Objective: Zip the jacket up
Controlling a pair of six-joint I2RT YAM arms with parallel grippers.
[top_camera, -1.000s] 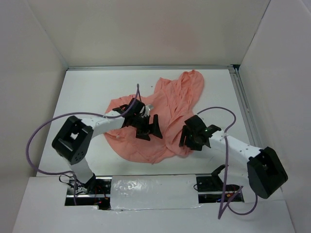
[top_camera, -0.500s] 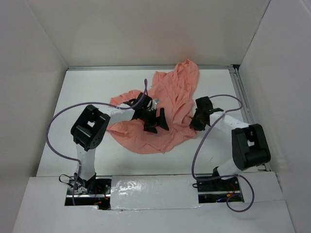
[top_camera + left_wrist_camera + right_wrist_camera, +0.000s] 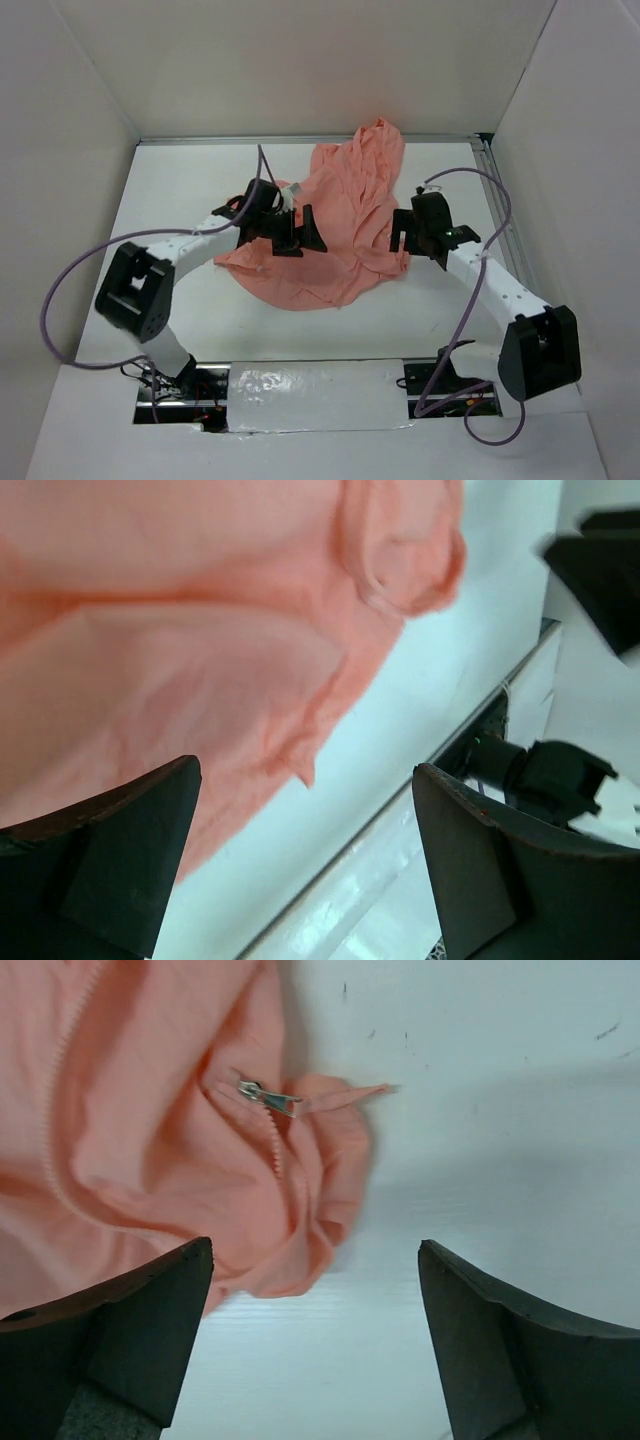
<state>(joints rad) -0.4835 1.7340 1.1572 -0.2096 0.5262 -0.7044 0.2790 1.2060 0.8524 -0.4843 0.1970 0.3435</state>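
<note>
The salmon-pink jacket lies crumpled in the middle of the white table, with one end reaching toward the back wall. My left gripper hovers open over the jacket's left part. In the left wrist view, pink fabric fills the upper left and nothing sits between the left gripper fingers. My right gripper is open at the jacket's right edge. In the right wrist view, a metal zipper pull lies on a fold of the jacket just ahead of the right gripper.
A metal rail runs along the table's right side. White walls enclose the table on three sides. Purple cables loop off both arms. The arm bases sit behind a white strip at the near edge.
The right gripper has moved back from the jacket's front right hem to its right edge. The left gripper shifted back. The jacket has slid a little toward the back wall.
</note>
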